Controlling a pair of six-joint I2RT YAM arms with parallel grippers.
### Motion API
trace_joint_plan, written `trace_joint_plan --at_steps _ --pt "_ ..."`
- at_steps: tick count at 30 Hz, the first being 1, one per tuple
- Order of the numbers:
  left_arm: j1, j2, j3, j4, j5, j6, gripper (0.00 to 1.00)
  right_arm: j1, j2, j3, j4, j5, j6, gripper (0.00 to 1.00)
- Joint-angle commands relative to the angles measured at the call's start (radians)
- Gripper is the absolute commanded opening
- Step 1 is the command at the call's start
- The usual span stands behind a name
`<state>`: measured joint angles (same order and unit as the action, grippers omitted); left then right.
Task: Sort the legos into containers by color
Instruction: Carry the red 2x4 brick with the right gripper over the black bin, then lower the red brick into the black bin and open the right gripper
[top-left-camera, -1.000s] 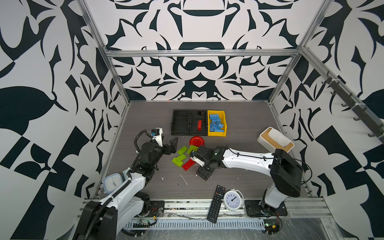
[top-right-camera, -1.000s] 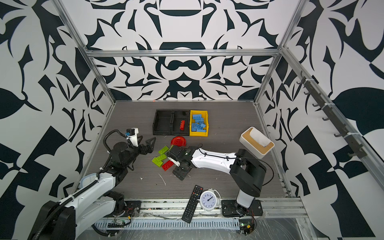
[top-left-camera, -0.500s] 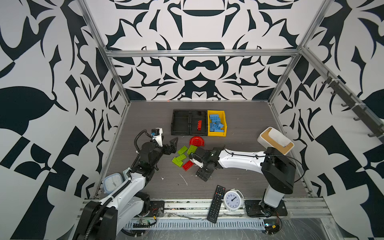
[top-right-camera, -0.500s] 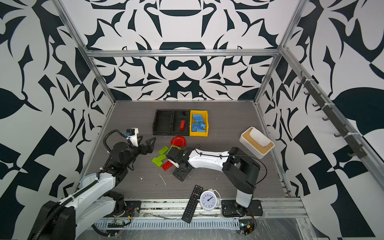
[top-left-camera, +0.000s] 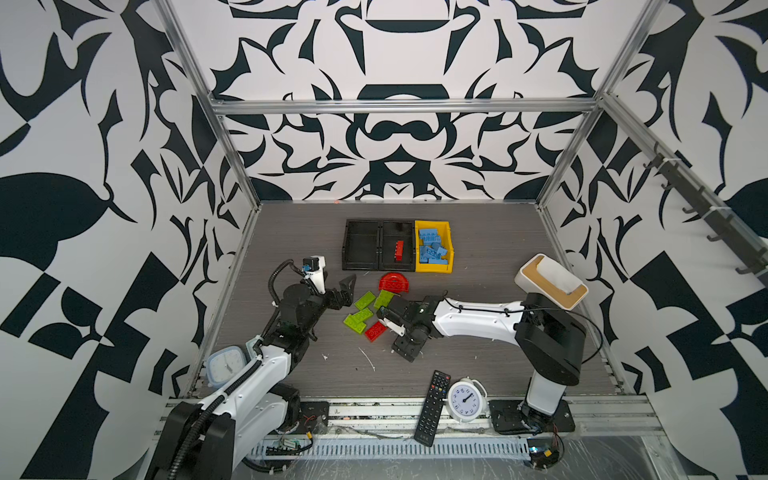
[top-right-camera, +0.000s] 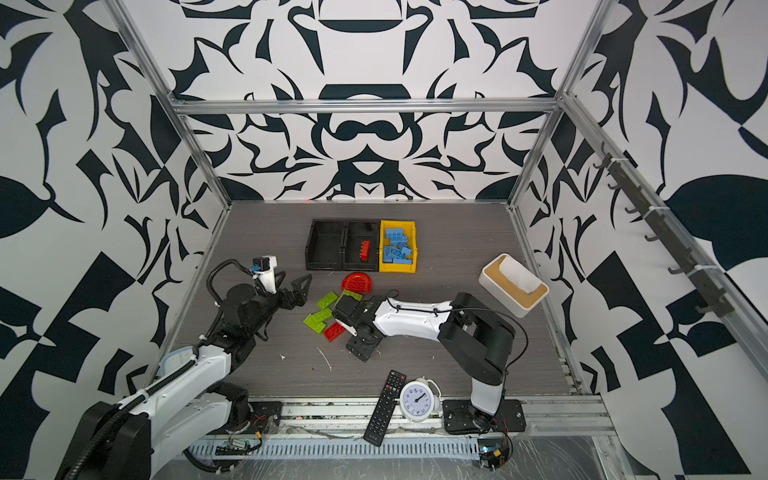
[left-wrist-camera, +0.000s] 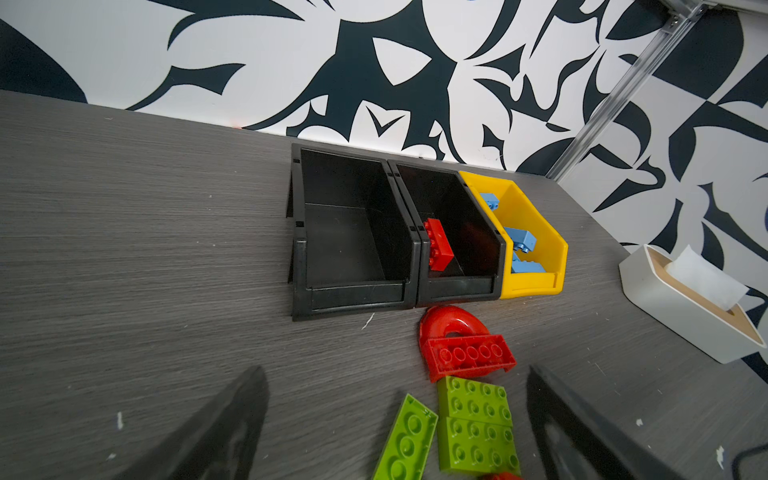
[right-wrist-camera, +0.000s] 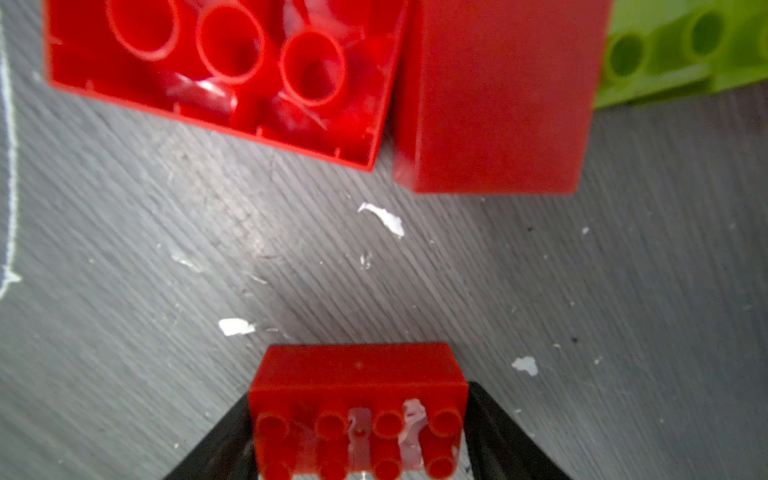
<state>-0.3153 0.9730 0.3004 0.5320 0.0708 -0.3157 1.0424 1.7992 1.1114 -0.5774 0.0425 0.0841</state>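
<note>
In the right wrist view my right gripper (right-wrist-camera: 359, 419) is closing on a small red brick (right-wrist-camera: 357, 370), studs facing the camera, one finger against each side. Two more red bricks (right-wrist-camera: 232, 62) lie ahead of it on the table. In both top views this gripper (top-left-camera: 388, 322) sits beside a red brick (top-left-camera: 375, 331) and the lime green bricks (top-left-camera: 358, 319). My left gripper (top-left-camera: 346, 290) hovers open left of them, with green bricks (left-wrist-camera: 473, 424) between its fingers' lines. A red half-round piece (top-left-camera: 393, 282) lies before the black trays (top-left-camera: 345, 245). One tray holds a red brick (top-left-camera: 399, 250). The yellow bin (top-left-camera: 434, 269) holds blue bricks (top-left-camera: 432, 249).
A white box with a tan rim (top-left-camera: 550, 282) stands at the right. A black remote (top-left-camera: 432, 401) and a white alarm clock (top-left-camera: 465, 399) lie at the front edge. A pale blue clock (top-left-camera: 224, 365) sits by the left arm's base. White scraps dot the table.
The right arm has swung its gripper slightly left and its jaws have narrowed onto the small red brick. The left arm has not moved.
</note>
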Motion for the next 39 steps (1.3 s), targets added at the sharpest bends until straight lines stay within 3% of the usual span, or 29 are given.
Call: trace_joint_plan --at_steps 1,9,16,20,27,32,39 --pt "0.001 -0.020 0.001 0.006 -0.006 0.006 0.99 0.005 -0.015 0.007 0.011 0.019 0.001 0.73" --pt "0.001 -0.016 0.004 0.006 0.002 0.005 1.00 -0.005 -0.105 0.034 0.078 0.050 0.016 0.66" --pt "0.001 -0.029 0.000 0.005 -0.003 0.004 0.99 -0.046 -0.080 0.164 0.095 0.122 -0.005 0.59" --pt "0.001 -0.040 -0.003 0.001 -0.003 0.004 0.99 -0.089 -0.032 0.265 0.127 0.225 0.023 0.59" --pt "0.001 -0.044 -0.003 -0.002 -0.009 0.006 1.00 -0.166 0.131 0.426 0.264 0.299 0.065 0.58" --pt "0.001 -0.042 -0.002 -0.003 -0.009 0.005 1.00 -0.191 0.257 0.565 0.292 0.400 0.028 0.59" --pt "0.000 -0.049 -0.003 -0.004 -0.008 0.006 0.99 -0.251 0.312 0.603 0.360 0.387 0.061 0.59"
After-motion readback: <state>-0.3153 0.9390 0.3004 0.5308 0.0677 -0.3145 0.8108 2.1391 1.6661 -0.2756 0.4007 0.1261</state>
